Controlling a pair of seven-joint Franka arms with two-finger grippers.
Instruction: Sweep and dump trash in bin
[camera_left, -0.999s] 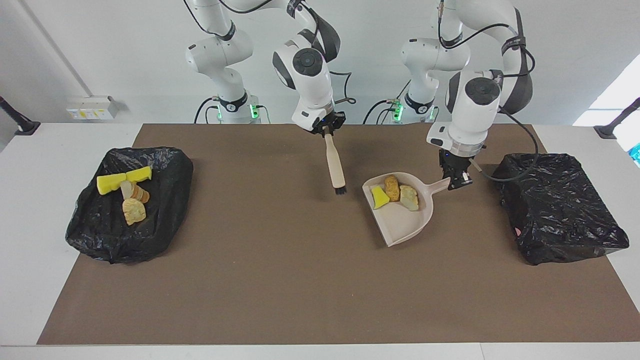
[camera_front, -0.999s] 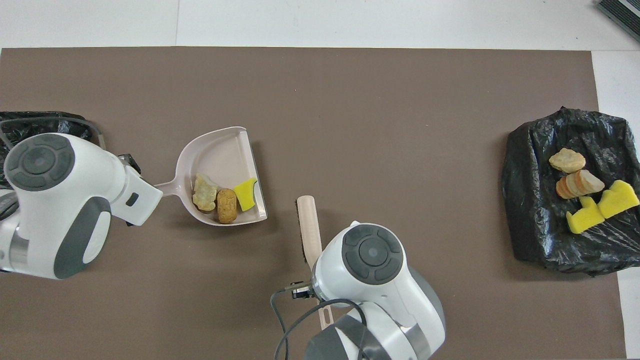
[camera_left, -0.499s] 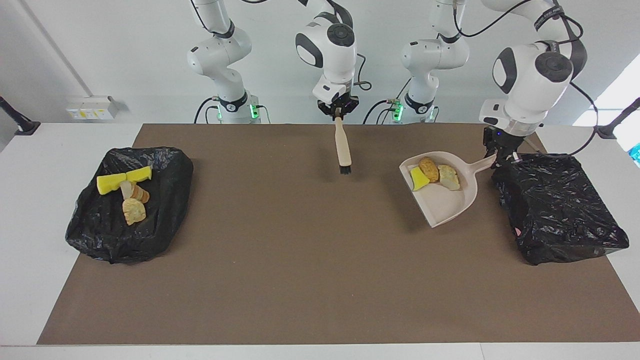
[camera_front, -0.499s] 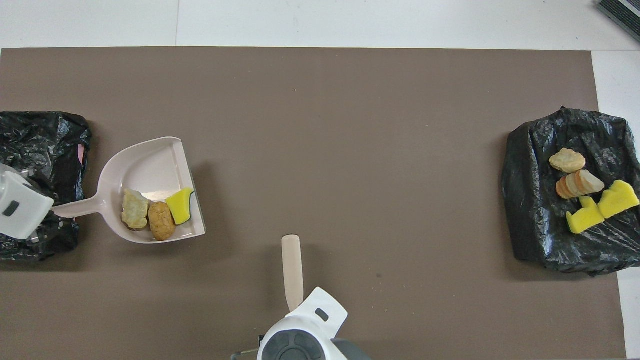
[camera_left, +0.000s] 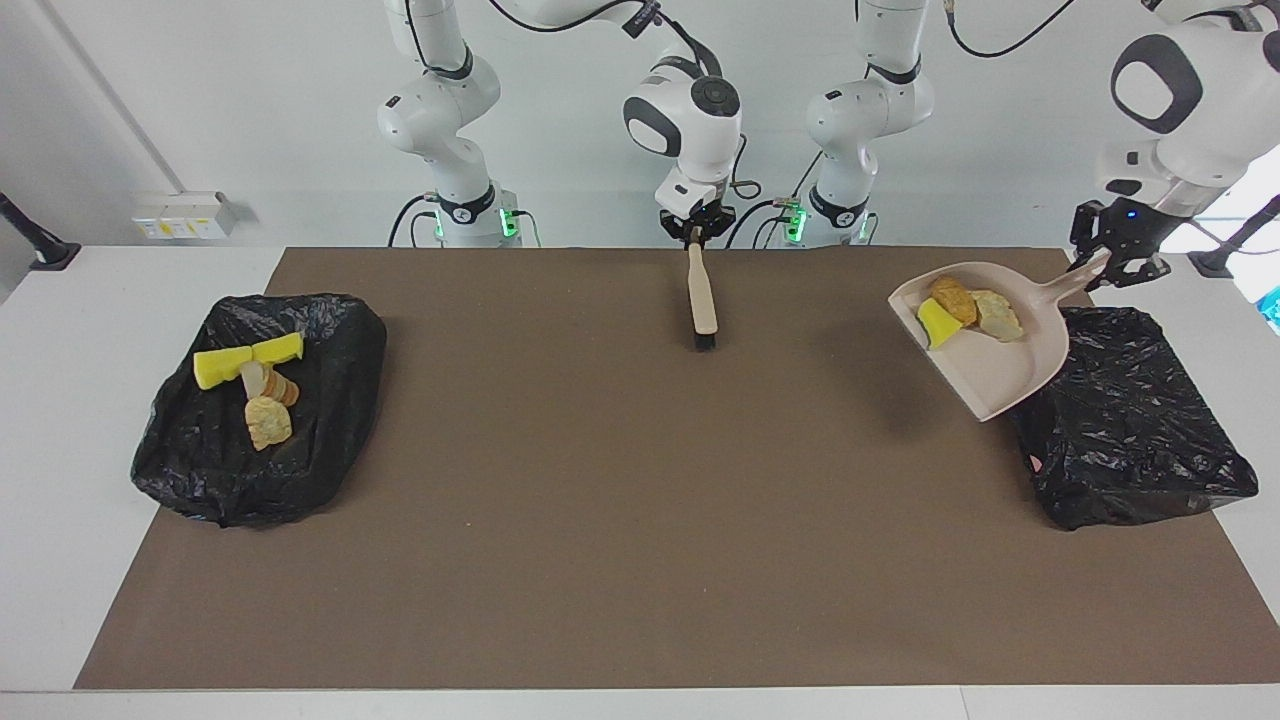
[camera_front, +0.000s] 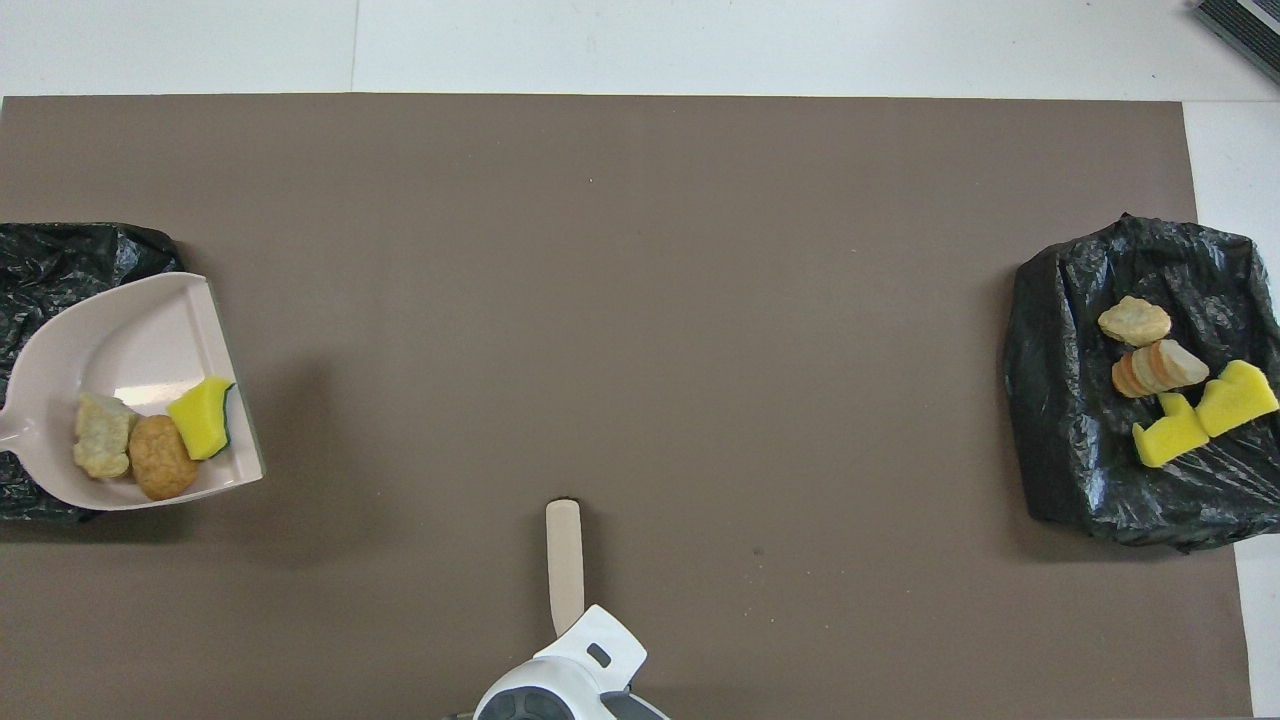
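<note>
The left gripper (camera_left: 1112, 262) pinched the handle of the beige dustpan (camera_left: 990, 370), holding it raised over the edge of the black bin bag (camera_left: 1135, 430) at the left arm's end of the table, with three pieces of trash (camera_left: 965, 310) (a yellow sponge, a tan chunk and a cream chunk) lying along one side of the pan. The right gripper (camera_left: 694, 230) had its fingers pressed tight on the brush (camera_left: 702, 300), which hung bristles down over the brown mat (camera_left: 600, 500). Four more scraps (camera_left: 250, 385) lay on the other black bag (camera_left: 220, 470), at the right arm's end.

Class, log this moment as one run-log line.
left gripper: holds dustpan over bin | trash: in dustpan | right gripper: holds brush
</note>
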